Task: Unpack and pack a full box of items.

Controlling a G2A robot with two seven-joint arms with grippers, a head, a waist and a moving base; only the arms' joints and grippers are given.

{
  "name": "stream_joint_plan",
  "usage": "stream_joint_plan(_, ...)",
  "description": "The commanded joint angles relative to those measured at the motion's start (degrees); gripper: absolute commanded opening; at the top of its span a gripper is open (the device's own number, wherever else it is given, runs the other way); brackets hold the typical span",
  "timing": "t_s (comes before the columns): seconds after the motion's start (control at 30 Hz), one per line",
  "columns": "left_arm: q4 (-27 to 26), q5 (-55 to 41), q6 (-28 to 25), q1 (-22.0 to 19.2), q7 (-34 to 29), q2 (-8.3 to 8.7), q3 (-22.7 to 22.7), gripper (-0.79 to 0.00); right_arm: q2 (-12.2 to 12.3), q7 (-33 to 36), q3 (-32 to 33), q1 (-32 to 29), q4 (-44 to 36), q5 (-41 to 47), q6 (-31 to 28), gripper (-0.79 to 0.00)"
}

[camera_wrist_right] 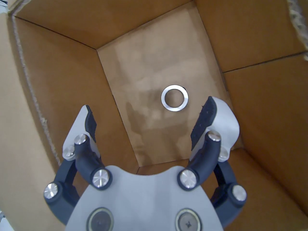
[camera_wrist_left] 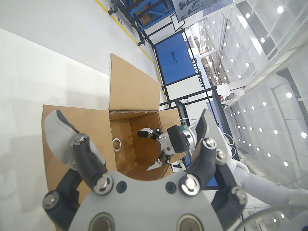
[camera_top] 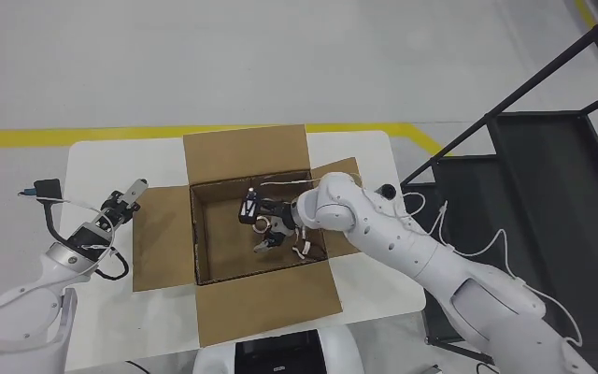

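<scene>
Lying flat on the bare floor of the open cardboard box, a metal ring sits roughly mid-floor, apart from all four walls. The right gripper hangs inside the box above it, its fingers spread wide and holding nothing. In the right wrist view the ring shows just ahead of the fingertips, closer to one finger than the other, and neither pad touches it. From the top view this gripper is near the middle of the box opening, its arm coming in over the right flap. The left wrist view shows the same ring low in the box, with the right gripper well above the floor and its two fingers clearly parted. The left gripper is outside the box, over the white table just left of the left flap, pointing toward the box. Its fingers are also spread wide, with nothing between them and touching neither cardboard nor table. All four flaps of the box are folded outward.
</scene>
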Motion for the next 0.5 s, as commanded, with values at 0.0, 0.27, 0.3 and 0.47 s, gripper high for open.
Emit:
stream_joint_plan(0.0, 0.0, 0.0, 0.0, 0.0, 0.0, 0.00, 0.0, 0.000, -1.6, -0.9, -1.5, 1.5, 4.1, 2.7, 1.1, 0.000)
stream_joint_plan(0.27, 0.0, 0.0, 0.0, 0.0, 0.0, 0.00, 0.0, 0.000, -7.0, -3.4, -7.0, 5.8, 14.1, 1.5, 5.5, -0.040)
stream_joint_plan(0.3, 0.0, 0.0, 0.0, 0.0, 0.0, 0.00, 0.0, 0.000, -7.7, -4.0, -7.5, 6.2, 15.1, 1.1, 6.4, -0.099)
stream_joint_plan(0.47, 0.0, 0.0, 0.0, 0.0, 0.0, 0.00, 0.0, 0.000, -10.3, -5.6, -9.5, 7.9, 20.3, -1.8, 8.0, -0.320)
